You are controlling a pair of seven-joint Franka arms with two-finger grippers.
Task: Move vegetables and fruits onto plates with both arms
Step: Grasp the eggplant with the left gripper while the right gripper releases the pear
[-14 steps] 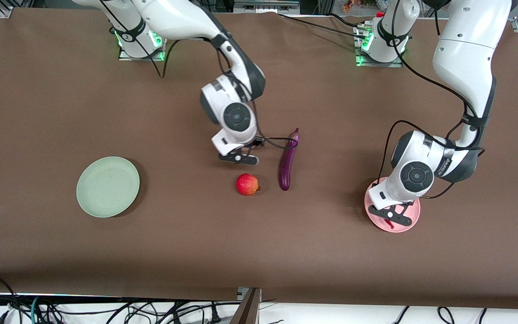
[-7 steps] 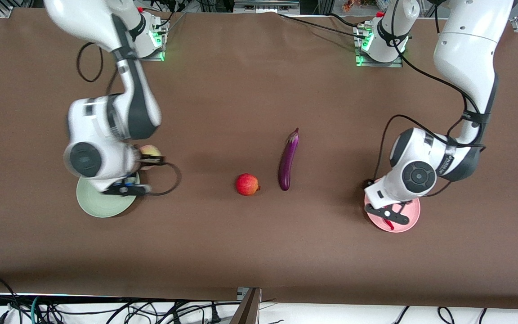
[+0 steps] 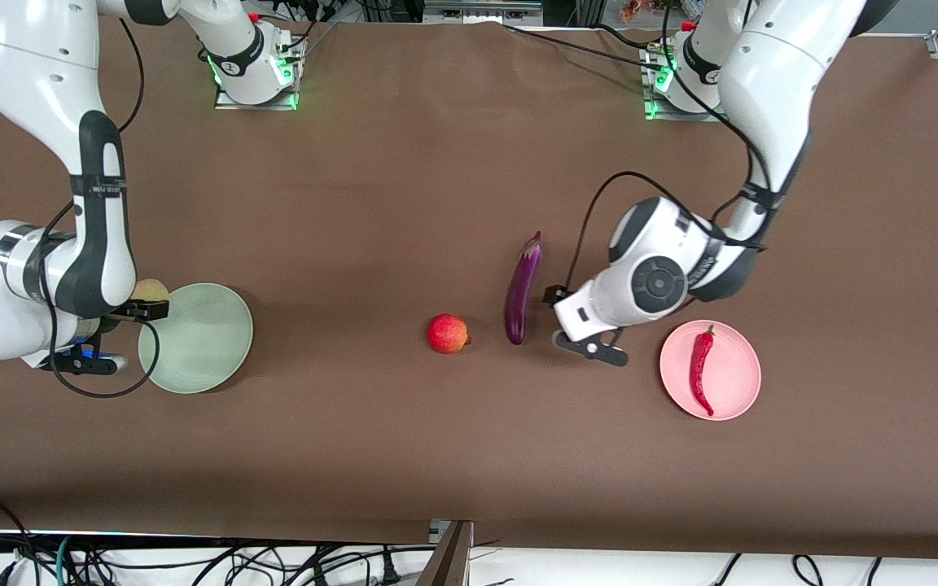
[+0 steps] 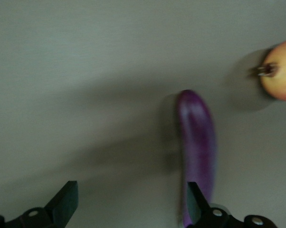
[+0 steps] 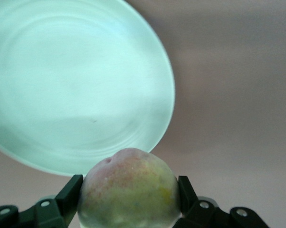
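Holding the pale fruit (image 5: 128, 190) pinched between its jaws, my right gripper (image 3: 143, 310) hangs at the edge of the green plate (image 3: 200, 350), on the side toward the right arm's end of the desk, not over its middle. Risk: if I release here, the round fruit may strike the rim and roll off onto the desk. My left gripper (image 4: 128, 204) hovers just beside the eggplant (image 3: 522, 287), jaws spread with nothing between them, over bare desk between the eggplant and the pink plate (image 3: 734, 391), where the chili (image 3: 701, 368) already lies. In the left wrist view one finger sits over the eggplant's end, so a descent from here could nudge or pin it rather than straddle it. The red fruit (image 3: 448, 333) lies near the eggplant; a shoved eggplant might knock it rolling.
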